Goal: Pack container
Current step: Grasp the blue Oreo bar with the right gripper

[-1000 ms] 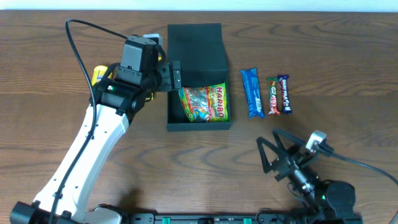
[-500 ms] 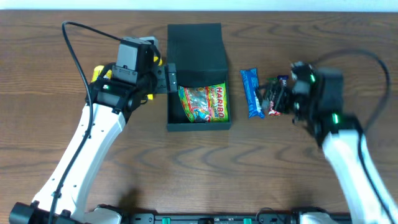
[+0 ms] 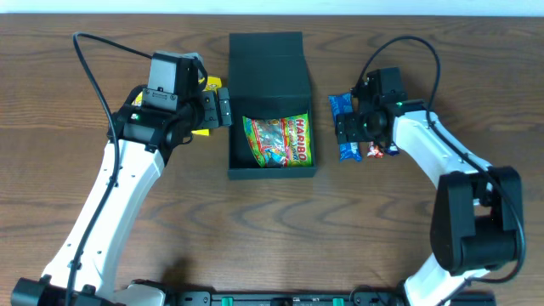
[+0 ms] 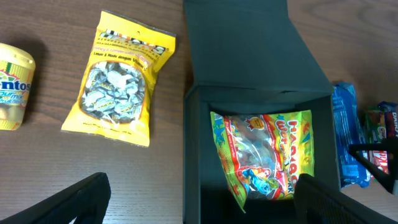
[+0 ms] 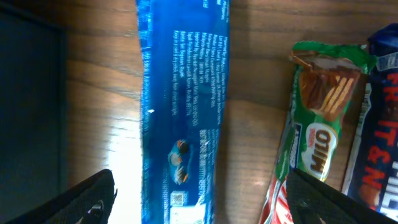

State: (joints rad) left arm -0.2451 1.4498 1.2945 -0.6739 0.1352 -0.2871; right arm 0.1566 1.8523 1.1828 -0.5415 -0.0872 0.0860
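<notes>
Container (image 3: 267, 64): dark square box, mid-table between the arms, flap lid open toward the far edge.
Contents: one Haribo bag (image 3: 279, 140), lying flat inside.
Just right of box: blue packet (image 5: 180, 106), Milo bar (image 5: 314, 143), dark blue bar (image 5: 379, 137), side by side, unpacked.
Right gripper (image 5: 202, 199): up from the near table edge within the last second, now above the blue packet, fingers spread, gripping nothing. Probably the next item in.
Left gripper (image 4: 199, 193): eased left off the box, fingers spread, empty.
Left of box: yellow bag (image 4: 121, 81), Mentos tub (image 4: 12, 87).
</notes>
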